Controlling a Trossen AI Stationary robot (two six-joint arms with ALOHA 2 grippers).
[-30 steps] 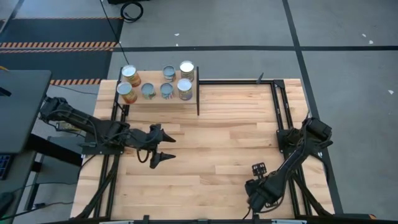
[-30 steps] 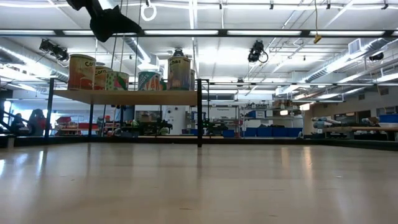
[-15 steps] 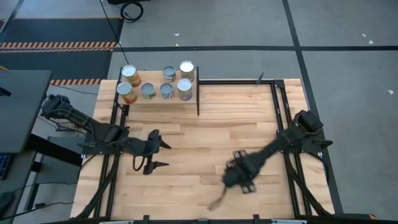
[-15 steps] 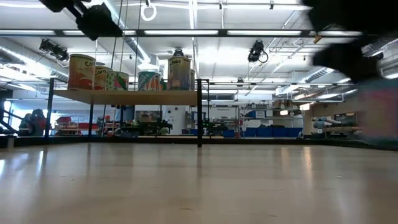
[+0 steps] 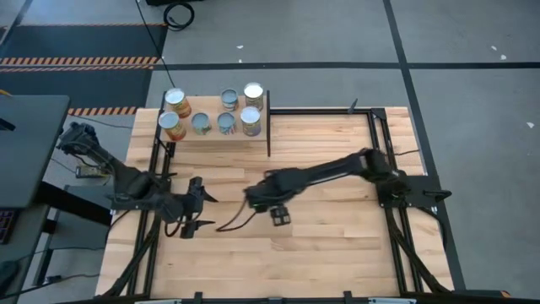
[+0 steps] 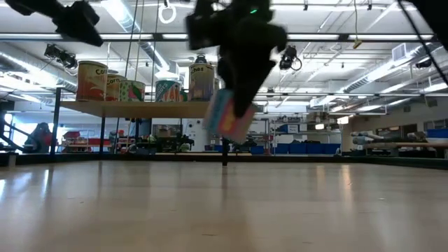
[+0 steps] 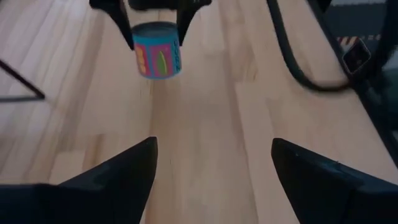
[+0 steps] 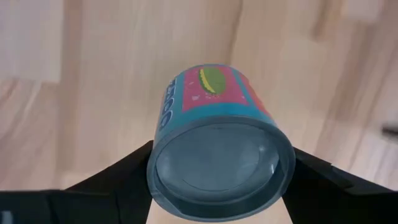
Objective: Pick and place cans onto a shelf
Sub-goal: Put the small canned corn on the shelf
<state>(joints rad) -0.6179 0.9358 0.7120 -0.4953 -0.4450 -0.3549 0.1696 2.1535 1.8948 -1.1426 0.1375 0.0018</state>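
Observation:
My right gripper (image 5: 256, 199) is over the middle of the table, shut on a blue-teal and pink can (image 7: 158, 51). The can also shows in the low view (image 6: 227, 115) and in the right wrist view (image 8: 217, 149). My left gripper (image 5: 201, 211) is open and empty to the left of it, and its wrist view (image 7: 211, 149) looks at the held can. Several other cans (image 5: 226, 122) stand upright on the small wood shelf (image 5: 215, 137) at the table's far left, raised on its black frame (image 6: 140, 108). My right gripper pinches the can's side wall (image 7: 138, 46) between its two fingers, one on each side near the upper end. The fingers come from above, pointing down. The can hangs below them, slightly tilted, clear of the table, its silver end (image 8: 214, 162) toward the wrist camera.
Black frame rails run along the table's left (image 5: 152, 219) and right (image 5: 380, 143) sides and along the far edge. The shelf's black upright (image 5: 269, 135) stands at its right end. Bare wood tabletop (image 5: 321, 245) lies to the near side of both grippers.
My right gripper has swung from the table's near right corner toward the left and far side, to the middle of the table, carrying the can clear of the table. My left gripper has drawn back a little toward the table's left edge, staying open.

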